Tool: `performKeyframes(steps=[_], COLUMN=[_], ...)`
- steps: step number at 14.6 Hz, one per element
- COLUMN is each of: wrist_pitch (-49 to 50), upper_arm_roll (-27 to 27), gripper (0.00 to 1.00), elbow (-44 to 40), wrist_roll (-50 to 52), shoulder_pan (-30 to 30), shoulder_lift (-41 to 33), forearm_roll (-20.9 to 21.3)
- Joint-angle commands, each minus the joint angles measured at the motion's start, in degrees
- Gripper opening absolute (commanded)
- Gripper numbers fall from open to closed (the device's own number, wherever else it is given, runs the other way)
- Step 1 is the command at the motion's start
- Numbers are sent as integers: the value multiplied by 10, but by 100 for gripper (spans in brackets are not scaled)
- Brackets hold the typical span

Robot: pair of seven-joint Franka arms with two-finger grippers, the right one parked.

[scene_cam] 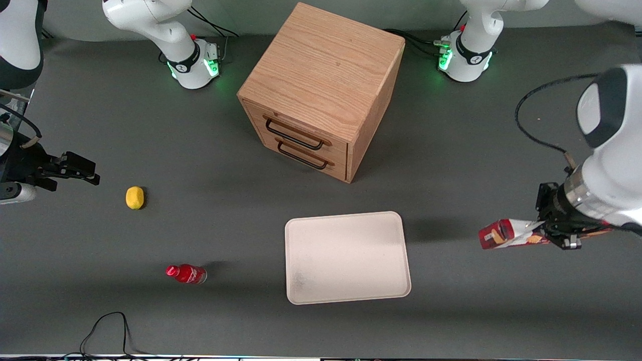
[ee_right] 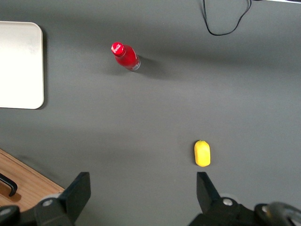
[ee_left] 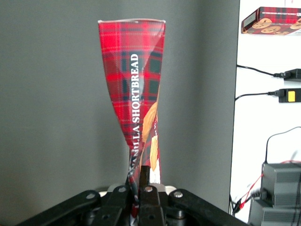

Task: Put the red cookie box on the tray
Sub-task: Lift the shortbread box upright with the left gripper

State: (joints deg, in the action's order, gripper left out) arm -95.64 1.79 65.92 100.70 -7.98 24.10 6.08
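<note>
Red cookie box held aloft, not yet over the tray.

The gripper is clamped on the middle of the carton, squeezing it so the slim box looks twisted; it hangs above the tabletop toward the working arm's end, at about 3 o'clock from the tray and well apart from it. Likely risk: the crushed middle slips or buckles during the carry, so the box drops short or lands across the rim. The side reads "SHORTBREAD" on red tartan.
</note>
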Motion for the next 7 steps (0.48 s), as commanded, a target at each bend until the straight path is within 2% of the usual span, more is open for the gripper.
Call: performKeyframes(steps=[1, 4, 7], wrist_pitch=[10, 4, 7], upper_arm_roll=[-4, -4, -4], gripper=[0, 0, 0], elbow=[4, 23, 50], wrist_roll=[-54, -165, -379], shoulder_pan=[-13, -14, -26], shoulder_lift=[-13, -34, -55], forearm_roll=[-5, -20, -23])
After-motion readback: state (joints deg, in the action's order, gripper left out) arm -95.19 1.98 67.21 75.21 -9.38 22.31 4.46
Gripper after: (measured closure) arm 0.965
